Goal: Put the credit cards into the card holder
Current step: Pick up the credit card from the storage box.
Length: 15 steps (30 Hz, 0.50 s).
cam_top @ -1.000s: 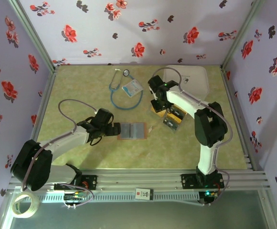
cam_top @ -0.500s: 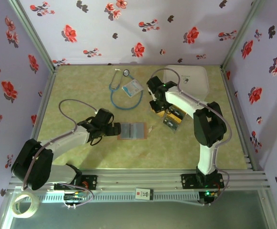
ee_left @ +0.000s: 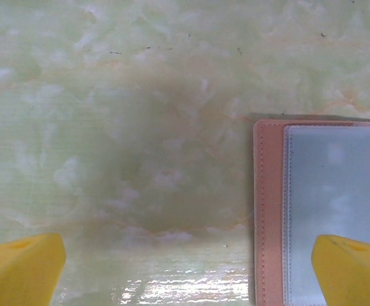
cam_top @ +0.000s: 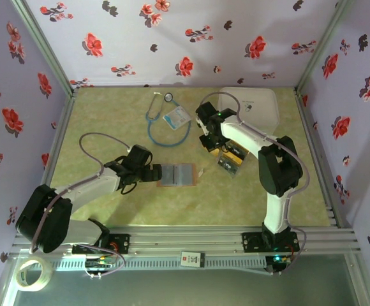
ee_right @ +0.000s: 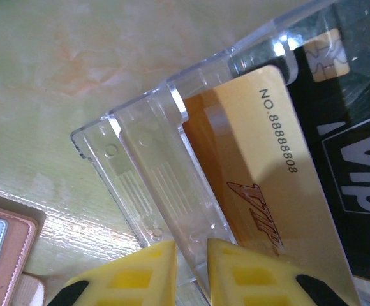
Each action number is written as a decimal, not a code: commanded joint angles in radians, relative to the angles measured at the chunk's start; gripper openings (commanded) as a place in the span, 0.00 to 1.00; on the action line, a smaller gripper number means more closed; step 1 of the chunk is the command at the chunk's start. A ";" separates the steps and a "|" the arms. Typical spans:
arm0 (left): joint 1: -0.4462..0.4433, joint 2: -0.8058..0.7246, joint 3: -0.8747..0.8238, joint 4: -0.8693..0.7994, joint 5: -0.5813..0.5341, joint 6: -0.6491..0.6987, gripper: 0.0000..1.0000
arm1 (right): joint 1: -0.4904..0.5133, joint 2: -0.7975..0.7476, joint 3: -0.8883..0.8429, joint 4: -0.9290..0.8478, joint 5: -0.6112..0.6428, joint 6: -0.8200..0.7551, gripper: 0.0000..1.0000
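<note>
The credit cards [cam_top: 231,160] lie right of centre in the overhead view, a gold one [ee_right: 268,185] resting in a clear tray [ee_right: 140,172]. The right tool [ee_right: 191,271] has its fingers almost pressed together at the tray's wall, but whether it pinches anything cannot be told. The card holder [cam_top: 176,174] lies open mid-frame on the surface [ee_left: 140,127], with the left tool [ee_left: 186,268] spread wide over its left edge.

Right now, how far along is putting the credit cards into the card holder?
Done: the tan folding leather-like card holder lies open, visible pocket empty. In hand: the right gripper, jaws nearly shut, is at the edge of a gold rectangular card in a clear plastic tray; grip uncertain. The left gripper is open at the holder. Left: every card.
</note>
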State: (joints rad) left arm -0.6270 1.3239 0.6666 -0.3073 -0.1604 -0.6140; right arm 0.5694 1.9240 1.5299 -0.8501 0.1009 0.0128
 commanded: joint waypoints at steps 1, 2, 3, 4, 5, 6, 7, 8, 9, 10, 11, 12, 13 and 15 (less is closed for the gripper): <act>0.010 0.006 0.006 0.003 0.012 0.014 1.00 | 0.004 0.006 0.011 -0.004 -0.056 -0.074 0.15; 0.010 0.005 0.007 0.003 0.012 0.013 1.00 | 0.004 0.006 0.011 -0.004 -0.066 -0.086 0.15; 0.010 0.003 0.006 0.002 0.012 0.013 1.00 | 0.004 0.006 0.010 -0.006 -0.074 -0.099 0.14; 0.010 0.002 0.006 0.002 0.012 0.014 1.00 | 0.004 0.005 0.010 -0.008 -0.078 -0.111 0.14; 0.010 0.000 0.006 0.001 0.012 0.013 1.00 | 0.004 0.005 0.012 -0.011 -0.080 -0.122 0.13; 0.010 0.001 0.008 0.000 0.012 0.013 1.00 | 0.004 0.006 0.015 -0.015 -0.082 -0.134 0.13; 0.010 0.000 0.008 -0.001 0.012 0.013 1.00 | 0.004 0.005 0.016 -0.018 -0.083 -0.145 0.12; 0.010 0.000 0.009 -0.001 0.012 0.015 1.00 | 0.004 0.002 0.019 -0.020 -0.085 -0.153 0.12; 0.010 0.001 0.008 -0.001 0.013 0.015 1.00 | 0.004 0.001 0.024 -0.024 -0.088 -0.160 0.11; 0.010 0.001 0.010 0.000 0.014 0.015 1.00 | 0.004 -0.001 0.028 -0.025 -0.091 -0.169 0.10; 0.010 0.001 0.011 0.000 0.016 0.015 1.00 | 0.004 -0.003 0.033 -0.030 -0.096 -0.174 0.10; 0.010 0.001 0.012 0.001 0.016 0.016 1.00 | 0.004 -0.005 0.037 -0.030 -0.101 -0.182 0.08; 0.010 0.001 0.011 0.001 0.016 0.016 1.00 | 0.004 -0.007 0.043 -0.035 -0.106 -0.188 0.07; 0.010 0.005 0.011 0.000 0.016 0.019 1.00 | 0.004 -0.008 0.057 -0.046 -0.117 -0.198 0.04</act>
State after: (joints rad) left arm -0.6270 1.3239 0.6666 -0.3077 -0.1532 -0.6136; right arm 0.5694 1.9240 1.5455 -0.8604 0.0254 -0.1421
